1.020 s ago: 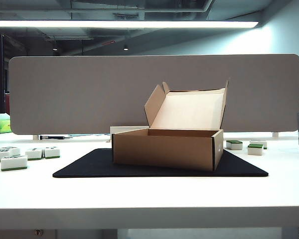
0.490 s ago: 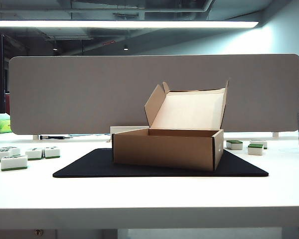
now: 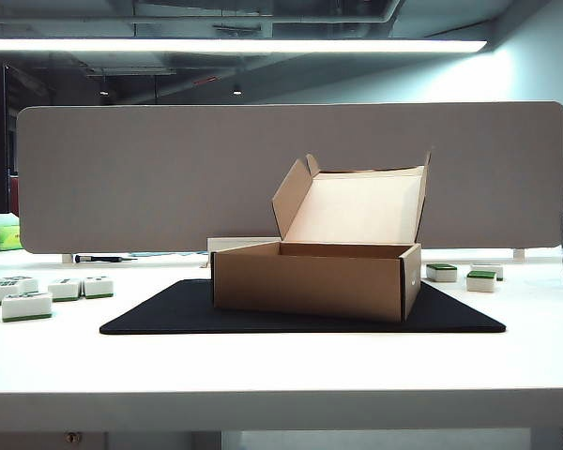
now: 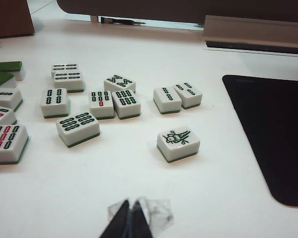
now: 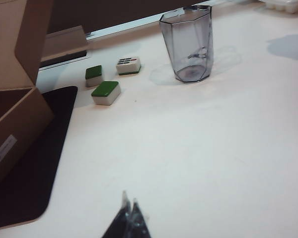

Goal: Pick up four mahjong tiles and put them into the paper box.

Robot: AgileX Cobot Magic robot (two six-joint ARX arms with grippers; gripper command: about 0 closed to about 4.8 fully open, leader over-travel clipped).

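- White table [image 3: 281, 366] carries a black mat [image 3: 300, 317] under the open paper box [image 3: 316, 279].
- Green-backed mahjong tiles [image 5: 106, 92] lie beside the mat.
- Left gripper [image 4: 129, 223] and right gripper [image 5: 129, 220] hover clenched, empty.

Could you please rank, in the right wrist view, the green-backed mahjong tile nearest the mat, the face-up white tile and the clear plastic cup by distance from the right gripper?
From the shut right gripper:
1. Green-backed mahjong tile, beside the black mat.
2. Face-up white tile, just beyond it.
3. Clear plastic cup, farthest, off to the side.
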